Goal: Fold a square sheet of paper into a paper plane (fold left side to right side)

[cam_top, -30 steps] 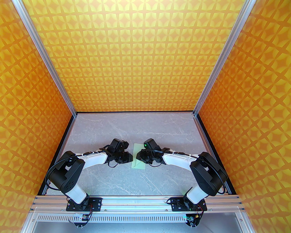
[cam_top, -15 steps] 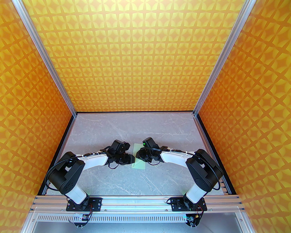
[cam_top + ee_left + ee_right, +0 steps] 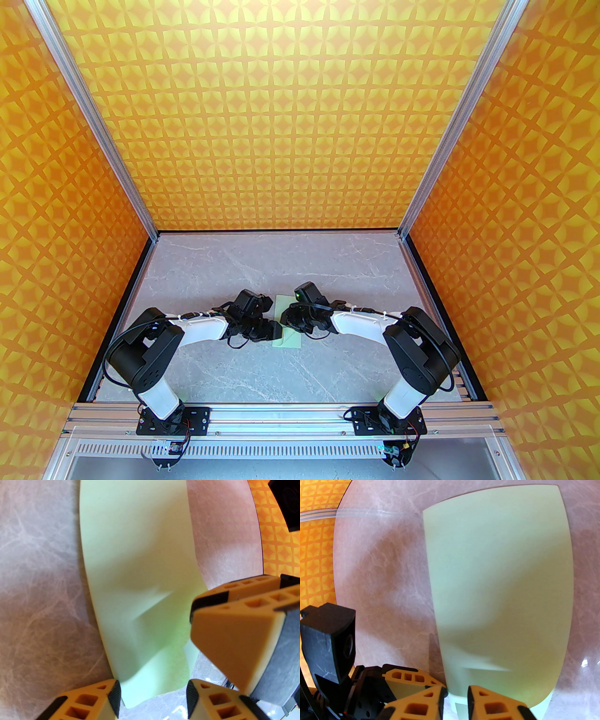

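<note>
— Where is the sheet of paper (image 3: 131, 562) lying?
— It is lying on the marbled surface (image 3: 35, 573), stretching away in front of the left hand (image 3: 152, 700), with its near corner sitting just between that hand's two fingers.
— Is the left hand gripping it?
— No, its fingers are standing apart, one on either side of the corner, squeezing nothing.
— And the right hand (image 3: 456, 698)?
— It is reaching in from the left hand's right side, and its tips are meeting the paper's edge. Its fingers are sitting almost together with a thin gap between them. I cannot tell whether they are pinching the sheet or just pressing on it.
— How is the paper looking?
— It is showing as a long strip, doubled over: a lower layer is peeking out past the top one just beside the right hand's fingers. The top layer is buckling a little ahead of both hands, with a small sharp wrinkle close to the right hand's tips
</note>
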Motion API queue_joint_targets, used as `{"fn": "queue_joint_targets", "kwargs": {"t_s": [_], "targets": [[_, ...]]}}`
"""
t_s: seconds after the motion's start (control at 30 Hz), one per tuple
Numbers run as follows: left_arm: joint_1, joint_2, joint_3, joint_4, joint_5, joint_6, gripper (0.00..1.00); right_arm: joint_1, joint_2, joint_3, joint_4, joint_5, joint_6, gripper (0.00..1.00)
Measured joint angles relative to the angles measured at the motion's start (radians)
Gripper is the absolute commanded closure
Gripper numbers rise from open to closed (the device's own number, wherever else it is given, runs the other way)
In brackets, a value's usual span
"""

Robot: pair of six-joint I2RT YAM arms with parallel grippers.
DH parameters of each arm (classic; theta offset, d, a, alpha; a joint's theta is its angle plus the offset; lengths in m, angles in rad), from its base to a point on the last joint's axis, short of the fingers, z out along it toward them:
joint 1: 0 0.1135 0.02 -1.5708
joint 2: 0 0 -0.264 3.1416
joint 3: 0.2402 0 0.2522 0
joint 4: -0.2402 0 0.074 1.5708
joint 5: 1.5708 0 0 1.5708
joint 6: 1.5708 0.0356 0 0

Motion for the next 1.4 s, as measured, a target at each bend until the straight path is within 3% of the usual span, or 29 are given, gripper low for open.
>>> {"fn": "queue_joint_targets", "kwargs": {"t_s": [0.17, 0.3, 0.67, 0.87, 1.0, 1.17, 1.4], "targets": [[0.000, 0.017, 0.012, -0.002, -0.011, 0.002, 0.69, 0.000, -0.001, 0.000, -0.015, 0.005, 0.000, 0.74], [0.000, 0.030, 0.014, -0.002, -0.021, -0.007, 0.73, 0.000, -0.054, -0.009, -0.064, 0.038, -0.007, 0.71], [-0.074, 0.031, 0.014, 0.025, -0.026, -0.079, 0.74, -0.054, -0.306, -0.139, -0.176, 0.109, -0.026, 0.64], [-0.083, 0.021, 0.014, 0.021, -0.031, -0.091, 0.64, -0.061, -0.323, -0.238, -0.179, 0.094, -0.021, 0.62], [-0.080, -0.030, 0.015, -0.029, -0.072, -0.078, 0.46, -0.061, -0.323, -0.259, -0.171, 0.082, -0.014, 0.62], [-0.078, -0.068, 0.047, -0.119, -0.151, -0.056, 0.44, -0.061, -0.323, -0.259, -0.148, 0.072, -0.014, 0.62], [-0.094, -0.010, 0.084, -0.174, -0.195, -0.052, 0.44, -0.061, -0.323, -0.259, -0.146, 0.069, -0.014, 0.62]]}}
